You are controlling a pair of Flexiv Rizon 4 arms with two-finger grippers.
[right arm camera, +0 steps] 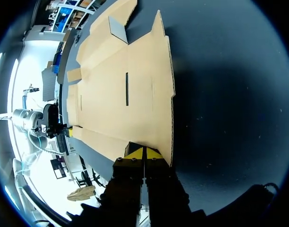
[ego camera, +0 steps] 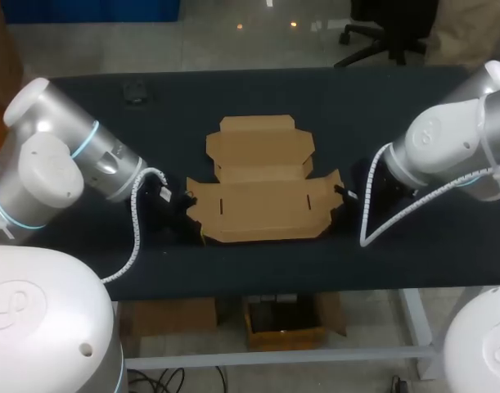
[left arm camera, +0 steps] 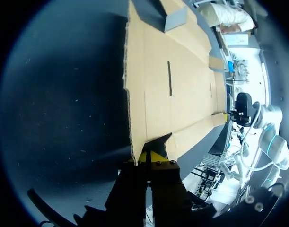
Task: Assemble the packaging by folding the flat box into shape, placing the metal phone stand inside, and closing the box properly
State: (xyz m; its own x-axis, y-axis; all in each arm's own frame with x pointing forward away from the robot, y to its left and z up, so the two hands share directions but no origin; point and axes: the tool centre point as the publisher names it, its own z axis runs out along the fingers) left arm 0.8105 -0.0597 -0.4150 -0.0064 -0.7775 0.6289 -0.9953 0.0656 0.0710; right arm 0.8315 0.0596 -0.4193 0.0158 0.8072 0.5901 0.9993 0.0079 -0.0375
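The left claw (left arm camera: 150, 156) is pinched almost fully closed, its yellow tips apparently gripping the left side flap of the flat brown cardboard box (ego camera: 262, 192), which lies unfolded mid-way across the dark desk (ego camera: 413, 254). The right claw (right arm camera: 144, 153) is likewise closed thin on the opposite flap. Folding looks barely begun; next, both flaps probably need lifting together so the walls stand upright. The metal phone stand cannot be picked out. No print shows on the cardboard.
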